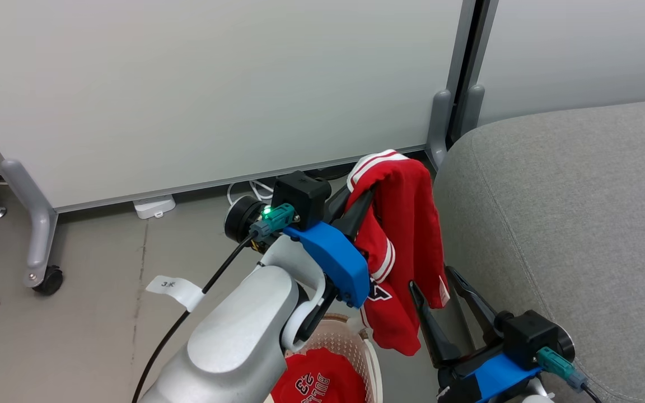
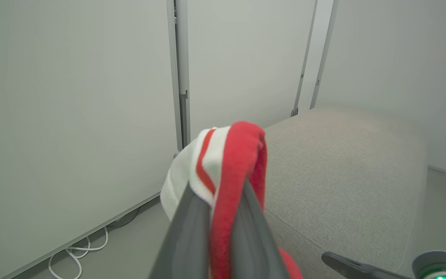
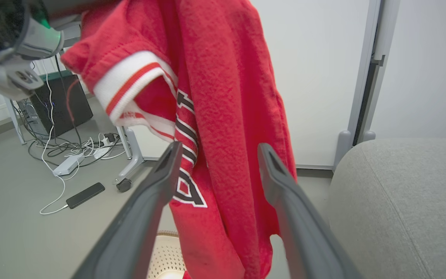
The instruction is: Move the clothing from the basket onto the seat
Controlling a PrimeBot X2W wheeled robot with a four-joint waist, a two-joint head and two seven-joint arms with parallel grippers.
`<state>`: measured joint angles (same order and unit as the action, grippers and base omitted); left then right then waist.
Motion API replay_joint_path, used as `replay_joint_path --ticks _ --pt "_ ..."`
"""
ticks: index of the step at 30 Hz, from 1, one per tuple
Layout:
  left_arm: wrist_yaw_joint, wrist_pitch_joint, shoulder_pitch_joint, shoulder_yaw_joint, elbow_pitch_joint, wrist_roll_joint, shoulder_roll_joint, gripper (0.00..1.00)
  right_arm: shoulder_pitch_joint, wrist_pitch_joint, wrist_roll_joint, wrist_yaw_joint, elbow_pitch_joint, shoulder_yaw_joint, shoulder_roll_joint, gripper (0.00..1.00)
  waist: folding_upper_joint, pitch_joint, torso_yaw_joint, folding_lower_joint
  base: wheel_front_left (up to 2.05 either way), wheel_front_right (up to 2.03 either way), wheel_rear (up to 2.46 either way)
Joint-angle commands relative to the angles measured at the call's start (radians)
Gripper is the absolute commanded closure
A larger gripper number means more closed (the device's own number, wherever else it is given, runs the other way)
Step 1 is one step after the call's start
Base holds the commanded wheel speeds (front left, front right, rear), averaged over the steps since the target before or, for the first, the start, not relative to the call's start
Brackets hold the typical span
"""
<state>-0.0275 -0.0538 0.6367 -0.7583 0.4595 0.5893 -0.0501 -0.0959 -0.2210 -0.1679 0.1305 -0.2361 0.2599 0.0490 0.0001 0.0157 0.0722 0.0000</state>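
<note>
Dark-fingered left gripper (image 2: 218, 190) clamped on red striped-trim garment (image 1: 406, 235), centre frame; garment hangs long axis vertical, trim uppermost, over basket (image 1: 372, 350) at bottom; right gripper (image 1: 431, 278) spread wide beside hem, lower right; grey seat (image 1: 569, 224) at right.

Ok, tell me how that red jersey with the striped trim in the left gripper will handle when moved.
Likely floppy: the red jersey hangs in limp folds from the left gripper. Probably light: one pinch at the striped trim carries it. Its fuzzy knit looks unlikely to slip.
</note>
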Motion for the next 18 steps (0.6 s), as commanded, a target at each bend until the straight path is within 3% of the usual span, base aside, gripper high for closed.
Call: replay_joint_path --ticks 1,18 --pt "0.005 -0.005 0.017 -0.008 0.000 0.007 -0.001 1.00 0.004 0.003 0.005 0.000 0.001 0.000 0.002 0.00 -0.0001 0.000 0.002 0.0000 0.00 0.00 0.00" --pt "0.018 -0.018 0.040 -0.067 0.001 0.055 -0.001 1.00 -0.089 0.035 0.033 0.000 -0.086 0.020 0.002 0.00 -0.0001 -0.013 -0.012 0.0000 0.00 0.00 0.00"
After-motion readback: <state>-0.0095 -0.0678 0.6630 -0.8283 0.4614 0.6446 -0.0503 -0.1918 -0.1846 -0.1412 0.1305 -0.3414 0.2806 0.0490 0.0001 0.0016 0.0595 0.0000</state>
